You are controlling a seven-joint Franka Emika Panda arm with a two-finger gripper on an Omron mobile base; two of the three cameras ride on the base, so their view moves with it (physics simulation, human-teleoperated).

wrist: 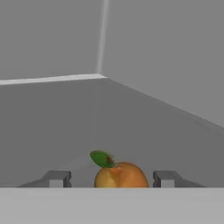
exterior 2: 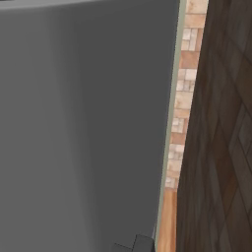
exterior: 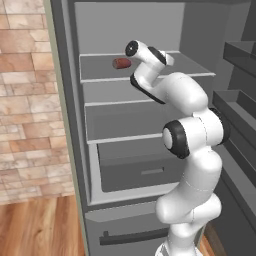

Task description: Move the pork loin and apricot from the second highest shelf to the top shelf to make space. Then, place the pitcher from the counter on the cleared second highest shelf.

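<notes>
One pork loin [exterior: 121, 63], a stubby reddish-brown cylinder, lies on the top shelf [exterior: 100, 67] of the fridge, left of the arm's wrist. The second highest shelf [exterior: 125, 120] sits below it, above one grey drawer [exterior: 137, 170]. In the hand view, one apricot [wrist: 121, 175], round, orange, with a green leaf, sits between the two fingertips [wrist: 57, 178] of the claw [wrist: 110, 179], which stands released, both tips apart from the fruit.

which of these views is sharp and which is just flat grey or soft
Left base view: even light, soft edges, pork loin readable on the top shelf. Right base view: flat grey fridge surface, brick wall strip at right. Hand view: apricot clear, faint shadow, no glare.
</notes>
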